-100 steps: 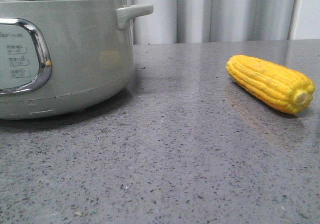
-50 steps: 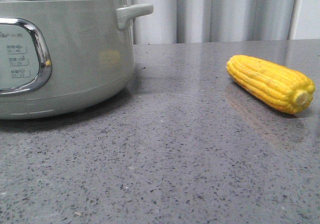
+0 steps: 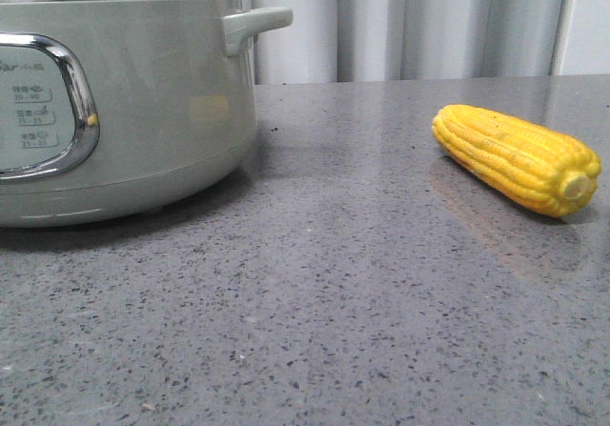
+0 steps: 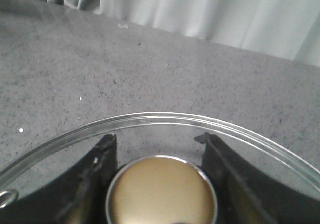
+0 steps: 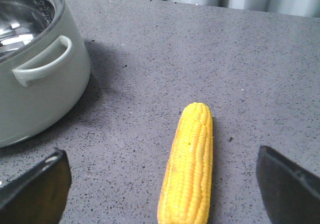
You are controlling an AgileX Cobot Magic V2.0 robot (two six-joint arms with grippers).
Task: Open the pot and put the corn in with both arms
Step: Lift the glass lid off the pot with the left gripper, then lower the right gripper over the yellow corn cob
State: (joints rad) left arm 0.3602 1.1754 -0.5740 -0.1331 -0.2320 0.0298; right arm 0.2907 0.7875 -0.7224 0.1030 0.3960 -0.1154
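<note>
The left gripper (image 4: 161, 184) is closed on the lid knob (image 4: 161, 191), its dark fingers (image 4: 97, 176) pressed against the gold knob's two sides. The glass lid (image 4: 165, 121) hangs from that grip, its clear rim arcing in front of the fingers with bare grey countertop (image 4: 125, 73) seen through and beyond it, no pot below. So the lid is off and held out of the way, presumably so the opening stays free for the other arm. Whether the lid rests on the counter or hangs above it cannot be told.

The right gripper (image 5: 165, 184) is spread wide, its fingers (image 5: 37, 186) at the two bottom corners of the right wrist view, with the corn (image 5: 188, 161) lying between them on the counter. Nothing is touching the cob. The wide spread with the cob centred looks like a line-up for a descent and grasp across the cob's width.

In the front view the corn (image 3: 515, 157) lies flat on the right of the counter, pale stub end toward the camera, well apart from the pot (image 3: 124, 102) on the left. The pot is uncovered: the right wrist view shows the shiny metal inside of the pot (image 5: 25, 13) and its stubby side handle (image 5: 42, 63) facing the corn. Opening looks done; picking up the corn is not yet done.
</note>
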